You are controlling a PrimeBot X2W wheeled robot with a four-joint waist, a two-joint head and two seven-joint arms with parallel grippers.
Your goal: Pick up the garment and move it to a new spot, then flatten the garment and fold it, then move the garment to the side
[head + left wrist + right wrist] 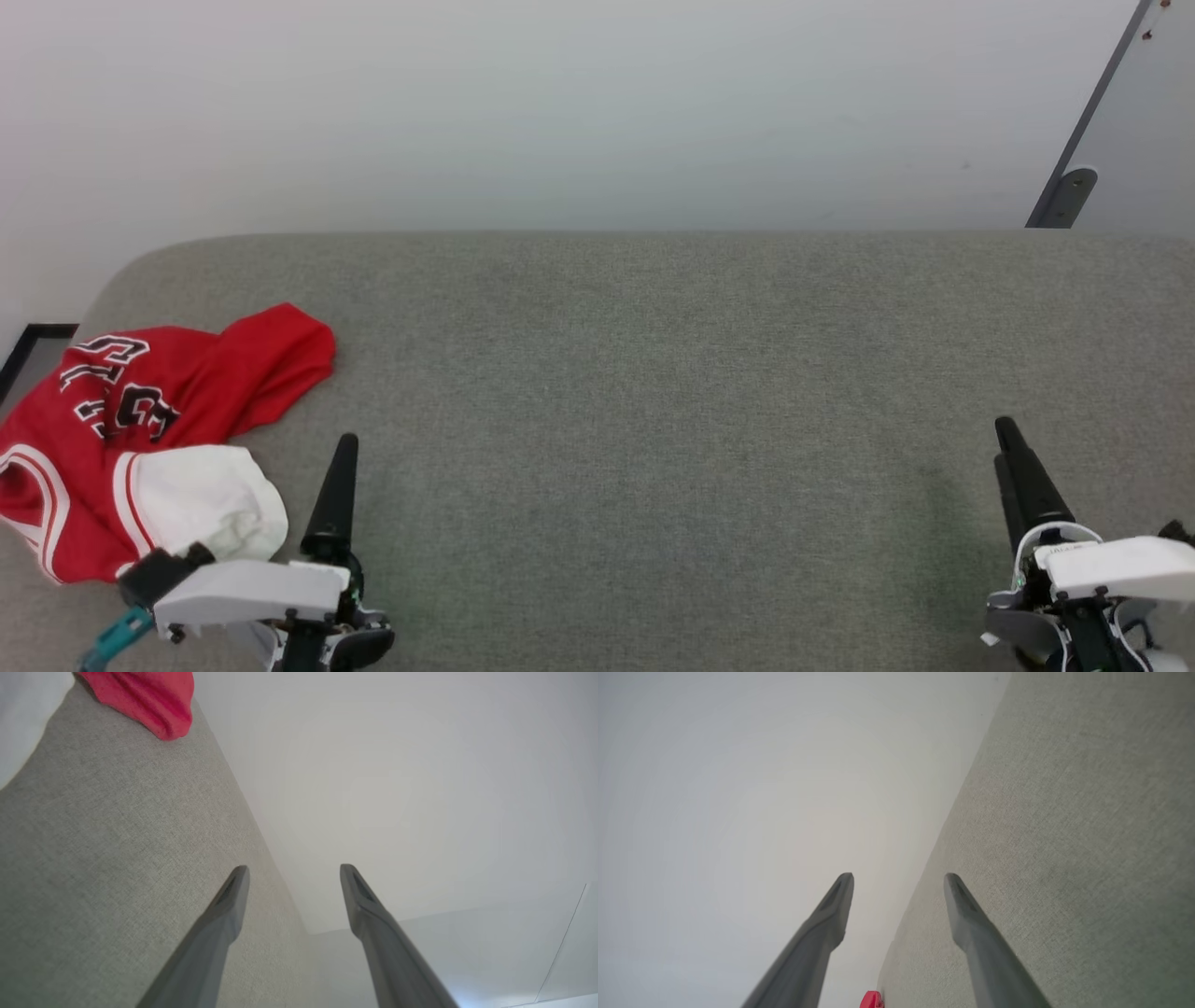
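The garment (159, 411), a red jersey T-shirt with black white-edged lettering and a white sleeve, lies crumpled at the left end of the grey fabric surface (653, 392). My left gripper (345, 448) hovers just right of its white sleeve, not touching it. The left wrist view shows this gripper (294, 870) open and empty, with a red fold of the garment (149, 700) at the top left. My right gripper (1008, 434) hovers far off at the lower right. In its wrist view the right gripper (899, 877) is open, and a red scrap of the garment (872, 1000) shows at the bottom edge.
A pale wall (560, 112) rises behind the surface's far edge. A grey panel with a dark bracket (1074, 191) leans at the upper right. A dark strip (28, 350) lies off the surface's left end.
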